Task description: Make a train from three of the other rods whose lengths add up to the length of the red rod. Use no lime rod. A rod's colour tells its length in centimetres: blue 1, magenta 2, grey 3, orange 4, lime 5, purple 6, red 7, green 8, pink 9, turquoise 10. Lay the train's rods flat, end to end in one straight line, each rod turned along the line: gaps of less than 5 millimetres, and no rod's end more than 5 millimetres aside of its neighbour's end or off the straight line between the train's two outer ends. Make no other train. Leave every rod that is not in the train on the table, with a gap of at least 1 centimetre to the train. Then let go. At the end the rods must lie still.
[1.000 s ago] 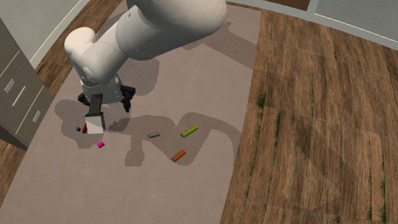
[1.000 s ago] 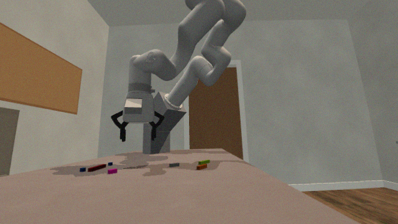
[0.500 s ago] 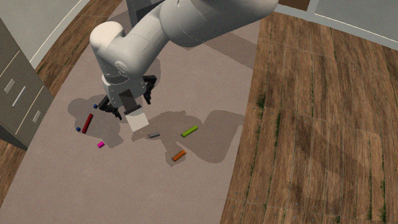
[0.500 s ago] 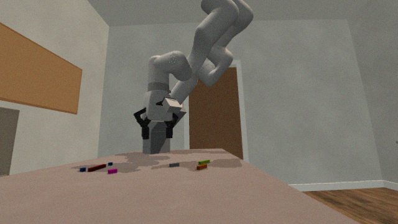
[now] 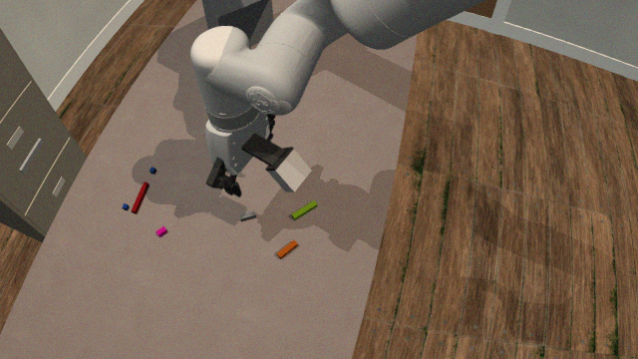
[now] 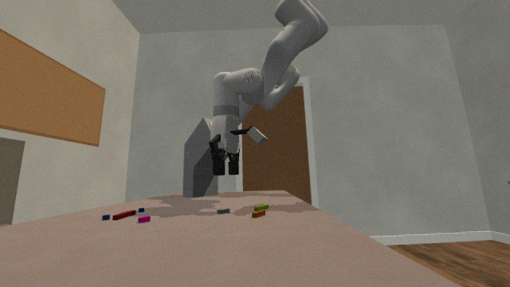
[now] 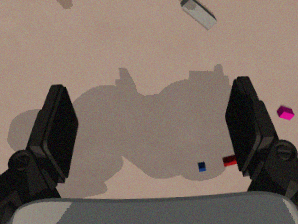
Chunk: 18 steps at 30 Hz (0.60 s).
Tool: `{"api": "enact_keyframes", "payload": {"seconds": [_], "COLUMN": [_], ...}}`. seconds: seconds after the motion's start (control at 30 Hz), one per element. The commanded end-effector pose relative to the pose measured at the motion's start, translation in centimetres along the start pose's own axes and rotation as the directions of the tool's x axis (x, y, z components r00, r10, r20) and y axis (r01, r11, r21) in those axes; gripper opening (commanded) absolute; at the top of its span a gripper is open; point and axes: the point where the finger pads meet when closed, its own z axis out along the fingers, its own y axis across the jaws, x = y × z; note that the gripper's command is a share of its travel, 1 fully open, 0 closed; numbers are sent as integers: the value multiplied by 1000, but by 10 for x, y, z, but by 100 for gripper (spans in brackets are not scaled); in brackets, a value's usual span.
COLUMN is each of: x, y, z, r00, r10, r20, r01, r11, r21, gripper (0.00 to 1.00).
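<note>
The red rod [image 5: 140, 197] lies at the table's left, with one blue rod [image 5: 153, 171] beyond its far end and another blue rod [image 5: 126, 206] beside its near end. A magenta rod [image 5: 161, 231] lies nearer the front. The grey rod [image 5: 248, 216] lies mid-table, the lime rod [image 5: 304, 209] to its right, and the orange rod [image 5: 287, 249] in front of them. My gripper [image 5: 224, 180] hangs open and empty high above the table, up-left of the grey rod. The wrist view shows the grey rod [image 7: 198, 11], a blue rod [image 7: 201, 167], the red rod's tip [image 7: 229, 160] and the magenta rod [image 7: 285, 112].
A grey cabinet [image 5: 30, 150] stands off the table's left edge. The arm's base [image 6: 199, 159] stands at the table's far side. Wooden floor [image 5: 513, 199] lies to the right of the table.
</note>
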Motion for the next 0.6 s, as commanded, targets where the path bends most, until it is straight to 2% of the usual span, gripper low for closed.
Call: {"api": "enact_keyframes", "payload": {"seconds": [0.0,0.17,0.37,0.43,0.5,0.57], "x": [22,43,68,68,83,89], "y": [-13,-25,-41,-41,-50,-54], "z": [-4,-6,-8,-8,-9,-10], "r00": [986,944,860,860,792,760], "r10": [-166,-329,-510,-510,-610,-650], "r20": [3,5,8,8,9,10], "r01": [166,329,510,510,610,650], "r11": [986,944,860,860,792,760], "r21": [-15,-15,-14,-14,-13,-13], "gripper": [100,100,100,100,100,100]}}
